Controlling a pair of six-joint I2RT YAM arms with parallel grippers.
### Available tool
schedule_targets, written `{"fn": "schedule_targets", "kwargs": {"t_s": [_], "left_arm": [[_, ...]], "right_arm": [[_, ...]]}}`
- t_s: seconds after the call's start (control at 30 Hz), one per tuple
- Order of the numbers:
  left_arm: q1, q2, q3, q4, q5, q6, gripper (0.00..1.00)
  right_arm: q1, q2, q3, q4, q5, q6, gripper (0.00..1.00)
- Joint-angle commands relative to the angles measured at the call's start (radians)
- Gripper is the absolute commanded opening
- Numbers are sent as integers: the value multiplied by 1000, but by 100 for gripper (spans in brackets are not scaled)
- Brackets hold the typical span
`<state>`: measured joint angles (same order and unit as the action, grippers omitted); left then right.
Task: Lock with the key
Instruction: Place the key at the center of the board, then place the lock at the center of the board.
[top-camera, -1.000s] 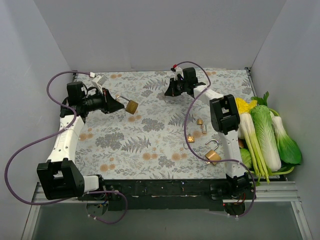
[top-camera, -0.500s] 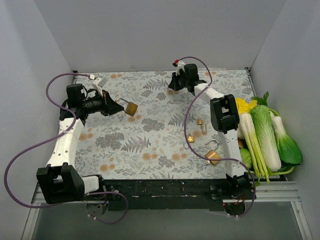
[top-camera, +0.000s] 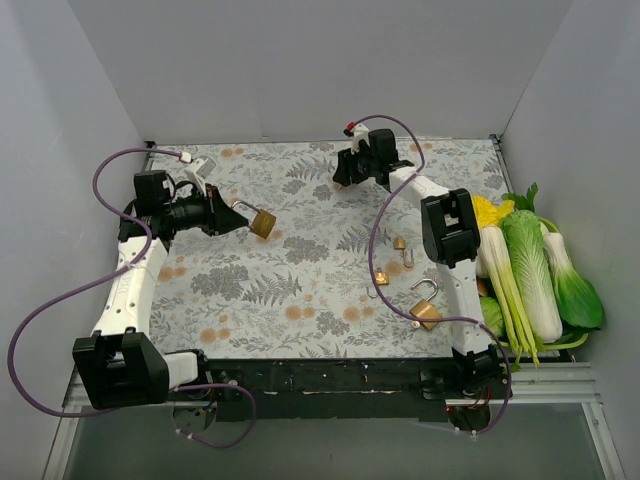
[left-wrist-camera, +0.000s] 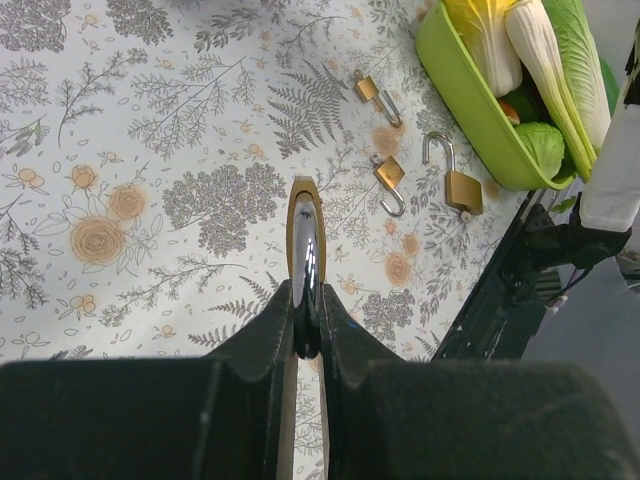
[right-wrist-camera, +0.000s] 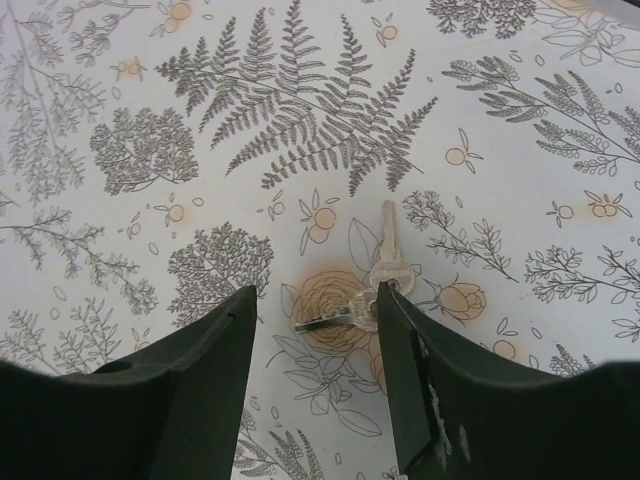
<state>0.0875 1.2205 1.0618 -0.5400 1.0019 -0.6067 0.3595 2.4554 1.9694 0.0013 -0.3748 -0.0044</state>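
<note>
Opening from tightly closed a moment ago, my right claw (right-wrist-camera: 315, 300) hangs empty, the key (right-wrist-camera: 387, 245) lying on the worktop (right-wrist-camera: 500, 200) between its half-open jaws, ready to grasp; my left claw (left-wrist-camera: 305, 325) pinches a brass padlock (left-wrist-camera: 305, 235).

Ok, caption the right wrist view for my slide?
Open right gripper poised over two keys on the floral cloth.

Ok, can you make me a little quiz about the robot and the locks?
1. True or false: the right gripper is shut on the key.
2. How many loose padlocks lie on the tablecloth? A two, B three, C five.
3. Fill in: the left gripper holds up a brass ____.
Key: 1 false, it is open above the key; 2 B; 3 padlock.
</note>
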Motion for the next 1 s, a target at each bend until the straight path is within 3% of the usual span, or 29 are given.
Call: {"fn": "schedule_targets", "kwargs": {"t_s": [0.0, 0.13, 0.27, 0.4, 0.6, 0.73, 0.97], "left_arm": [[-2, 8, 76, -15, 53, -45, 0], [-3, 46, 107, -29, 72, -100, 0], [-3, 79, 124, -35, 87, -177, 0], [-3, 94, 119, -35, 147, -245, 0], [-14, 73, 67, -8, 286, -326, 0], [-17, 1, 38, 18, 302, -337, 0], [-20, -96, -37, 104, 308, -409, 0]], "right_arm": [[-1, -194, -50, 22, -94, -48, 61], [10, -354, -115, -59, -200, -153, 68], [73, -522, -214, -254, -240, -277, 71], [232, -715, -334, -329, -199, -381, 73], [418, -869, -512, -233, -118, -376, 90], [458, -892, -552, -187, -168, -339, 93], [521, -903, -613, -52, -70, -293, 94]]}}
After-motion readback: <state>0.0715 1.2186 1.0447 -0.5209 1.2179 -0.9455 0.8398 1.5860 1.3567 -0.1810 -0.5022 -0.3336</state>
